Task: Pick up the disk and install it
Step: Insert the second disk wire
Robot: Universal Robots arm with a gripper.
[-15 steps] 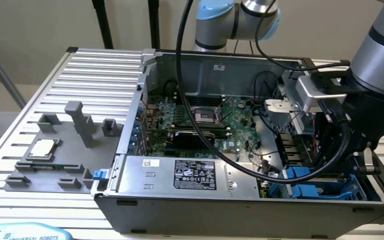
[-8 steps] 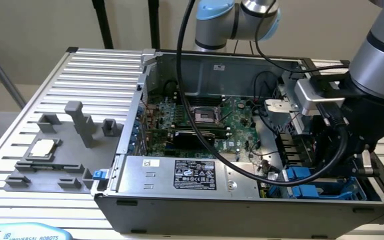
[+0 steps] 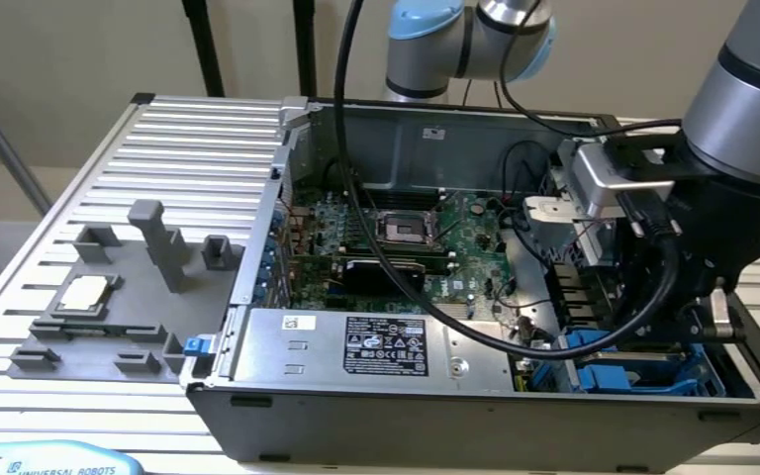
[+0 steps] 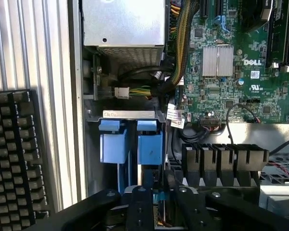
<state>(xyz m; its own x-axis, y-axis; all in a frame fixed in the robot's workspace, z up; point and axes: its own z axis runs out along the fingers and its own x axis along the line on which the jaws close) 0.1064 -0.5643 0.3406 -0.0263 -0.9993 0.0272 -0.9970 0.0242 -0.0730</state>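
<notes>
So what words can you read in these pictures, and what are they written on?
"DELL": white letters on the green motherboard.
"UNIVERSAL ROBOTS": on the pale blue rounded casing at the exterior view's lower left corner.
The black label on the big silver metal box: print too small to read.
The small white tag on the cables near the blue plastic drive carriers: too blurred to read.

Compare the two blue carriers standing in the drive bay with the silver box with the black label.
The blue carriers are bright blue plastic; the silver box is bare metal with a black label. The carriers stand on edge, side by side in the drive bay; the box lies flat along the case's front edge. Each carrier is far smaller than the box. All sit inside the open computer case.
</notes>
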